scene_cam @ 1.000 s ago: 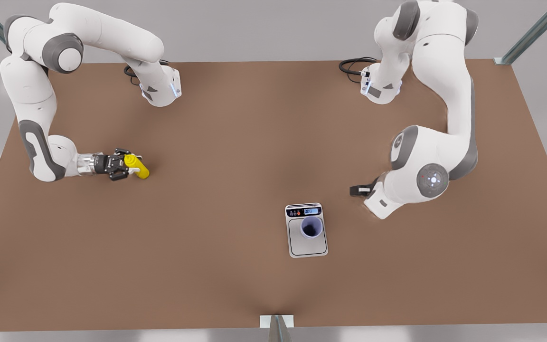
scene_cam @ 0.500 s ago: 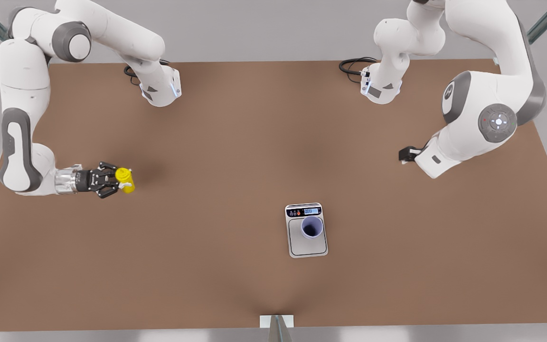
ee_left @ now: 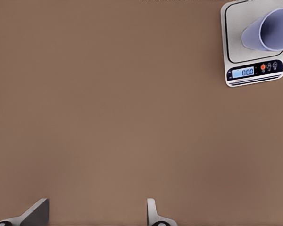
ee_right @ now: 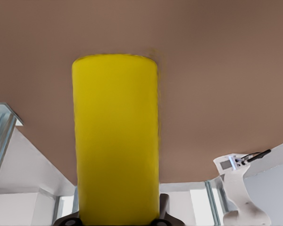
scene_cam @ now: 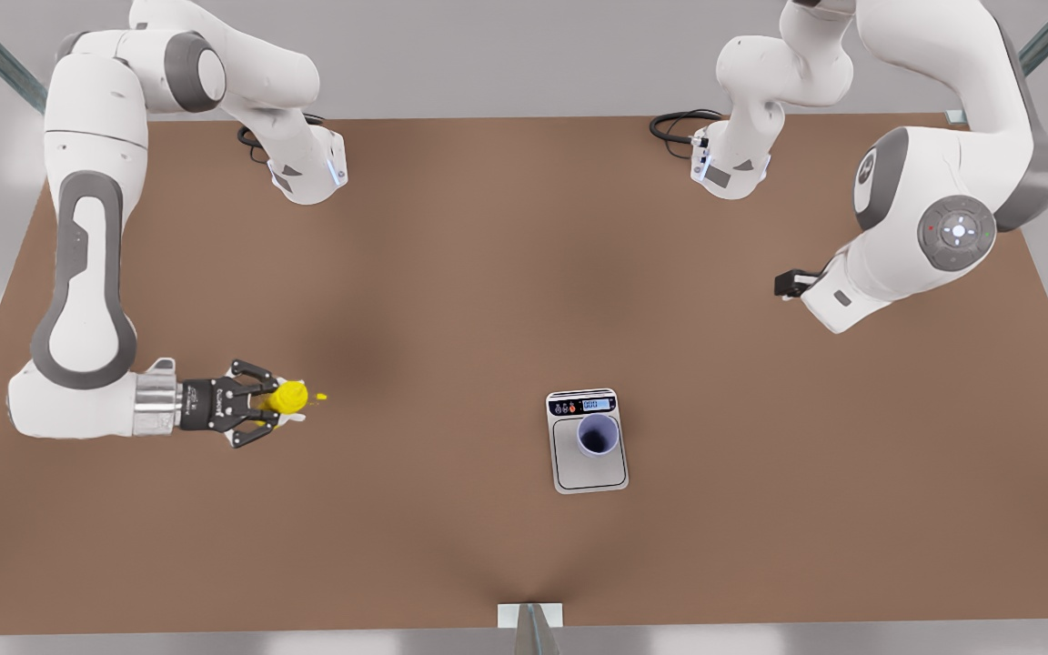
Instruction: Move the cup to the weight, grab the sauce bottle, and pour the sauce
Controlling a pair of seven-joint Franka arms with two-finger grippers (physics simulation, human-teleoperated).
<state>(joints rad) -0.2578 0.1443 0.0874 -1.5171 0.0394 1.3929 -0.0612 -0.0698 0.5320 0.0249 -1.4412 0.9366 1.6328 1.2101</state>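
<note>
The lavender-blue cup (scene_cam: 597,435) stands upright on the metal plate of the silver-grey scale (scene_cam: 589,475), close to its black strip; its display reads 0.00. The left wrist view looks down on the cup (ee_left: 269,30) and the scale (ee_left: 239,44). My right gripper (scene_cam: 274,403), at the front view's left, is shut on the yellow sauce bottle (scene_cam: 290,396), held clear of the table with its nozzle pointing toward the scale. The right wrist view looks along the bottle (ee_right: 115,141). My left gripper (ee_left: 94,216) is open and holds nothing; its arm waits high at the front view's right.
Both arm bases (scene_cam: 306,173) (scene_cam: 729,168) stand at the table's back edge, a black cable (scene_cam: 674,125) beside one. A small bracket (scene_cam: 530,617) sits at the front edge. Bare brown table (scene_cam: 433,382) lies between the bottle and the scale.
The right gripper has carried the bottle off the table toward the front edge, and the bottle has turned in its grip. The left arm drew up and away from the scale, then nearly stopped.
</note>
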